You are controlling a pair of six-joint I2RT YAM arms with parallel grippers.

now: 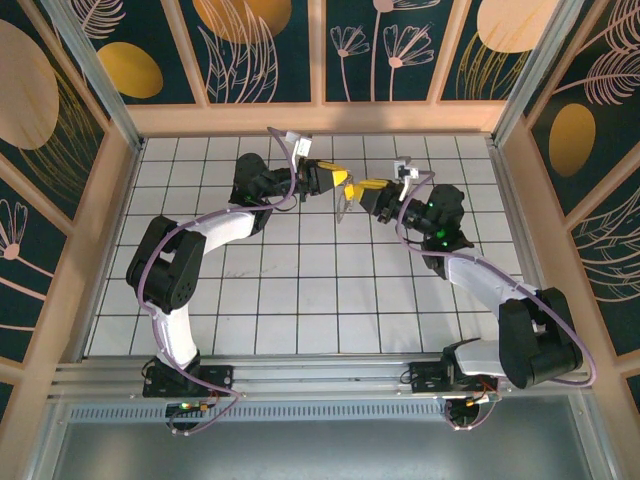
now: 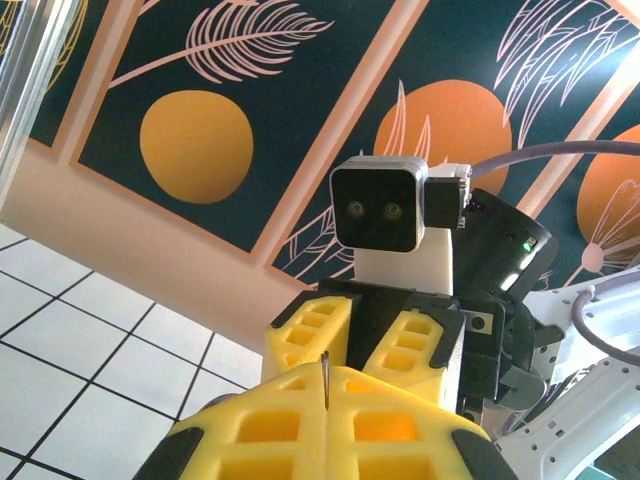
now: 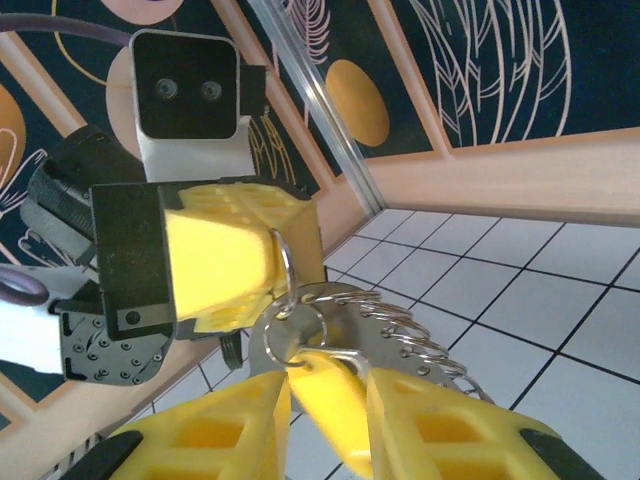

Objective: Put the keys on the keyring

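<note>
The left gripper (image 3: 272, 262), blocky with ribbed yellow tips, is clamped on a thin wire turn of the keyring (image 3: 405, 322) — a shiny coiled metal loop just beside it — while the right gripper (image 2: 358, 338), facing it, stands slightly parted around the smooth yellow key (image 3: 332, 405) just below, its grip unclear.

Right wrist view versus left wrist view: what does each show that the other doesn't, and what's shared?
Right wrist: the keyring, coiled loop and small rings, one caught in the left gripper, and the yellow key between the fingers of the right gripper. Left wrist: a sliver of wire standing between the shut left gripper's fingers, and the right wrist camera. Both: the two grippers facing tip to tip above the table.
</note>
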